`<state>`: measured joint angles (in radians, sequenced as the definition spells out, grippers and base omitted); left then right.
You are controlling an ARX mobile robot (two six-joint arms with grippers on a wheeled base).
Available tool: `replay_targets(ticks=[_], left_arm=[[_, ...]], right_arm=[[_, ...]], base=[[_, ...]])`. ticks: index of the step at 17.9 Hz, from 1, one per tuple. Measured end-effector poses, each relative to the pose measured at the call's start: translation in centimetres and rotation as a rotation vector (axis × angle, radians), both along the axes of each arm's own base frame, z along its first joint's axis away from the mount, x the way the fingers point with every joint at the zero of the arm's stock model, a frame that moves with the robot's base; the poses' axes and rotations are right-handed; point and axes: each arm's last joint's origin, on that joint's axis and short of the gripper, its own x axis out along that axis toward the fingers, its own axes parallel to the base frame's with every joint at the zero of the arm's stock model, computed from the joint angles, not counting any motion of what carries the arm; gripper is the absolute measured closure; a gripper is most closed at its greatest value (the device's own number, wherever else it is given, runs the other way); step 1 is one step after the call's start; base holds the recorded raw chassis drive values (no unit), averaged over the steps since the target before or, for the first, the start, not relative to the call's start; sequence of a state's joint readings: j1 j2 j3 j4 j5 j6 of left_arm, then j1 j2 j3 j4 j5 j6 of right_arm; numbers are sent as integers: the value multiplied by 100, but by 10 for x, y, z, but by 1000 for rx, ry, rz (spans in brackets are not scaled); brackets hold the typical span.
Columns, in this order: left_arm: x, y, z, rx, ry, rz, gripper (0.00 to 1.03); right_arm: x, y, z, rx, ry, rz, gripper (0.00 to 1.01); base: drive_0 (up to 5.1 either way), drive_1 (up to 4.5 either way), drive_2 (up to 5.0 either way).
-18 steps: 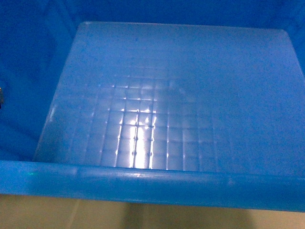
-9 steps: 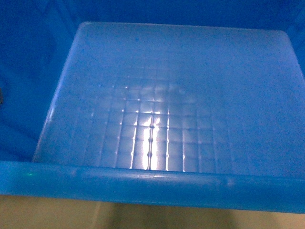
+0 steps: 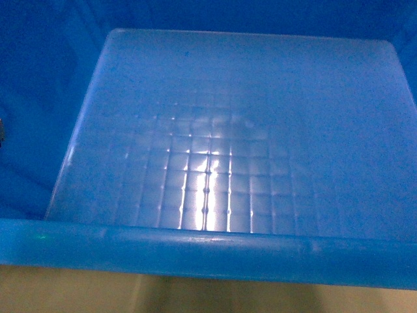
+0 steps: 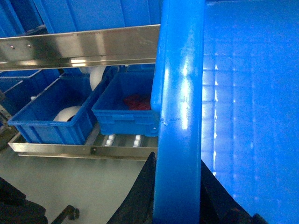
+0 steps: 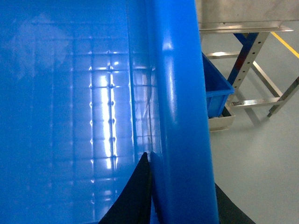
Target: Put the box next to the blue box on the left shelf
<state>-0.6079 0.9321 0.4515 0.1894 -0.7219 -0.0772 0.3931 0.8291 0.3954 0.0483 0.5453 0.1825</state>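
Note:
The box I carry is a big, empty blue plastic crate; its gridded floor point(image 3: 228, 98) and near rim point(image 3: 208, 251) fill the head view. My left gripper point(image 4: 176, 161) is shut on the box's left rim point(image 4: 180, 93), with one black finger on each side of the wall. On the opposite rim point(image 5: 180, 93), my right gripper point(image 5: 180, 172) is shut in the same way. Past the left rim, a steel roller shelf point(image 4: 79, 149) holds two blue boxes: one point(image 4: 122, 116) with something red inside and one point(image 4: 51, 119) with a white roll.
A steel rail point(image 4: 79, 46) crosses above the shelf boxes, with more blue boxes behind it. To the right of the carried box are another blue box point(image 5: 216, 93), a metal rack frame point(image 5: 247, 60) and grey floor point(image 5: 261, 158).
The light reflections on the box's floor have drifted slightly to the right in the head view. Otherwise the box fills the view as before.

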Motion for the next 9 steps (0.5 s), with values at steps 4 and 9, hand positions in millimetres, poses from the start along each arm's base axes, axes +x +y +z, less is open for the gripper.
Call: replay_targets(ticks=[4,9], left_arm=[[0,0,0,0,0,0,90],[0,0,0,-2,-3,0,90]], right_arm=[[0,0,0,0,0,0,85],[0,0,0,1,-2,0,85]], base=[[0,0,0],[0,0,0]])
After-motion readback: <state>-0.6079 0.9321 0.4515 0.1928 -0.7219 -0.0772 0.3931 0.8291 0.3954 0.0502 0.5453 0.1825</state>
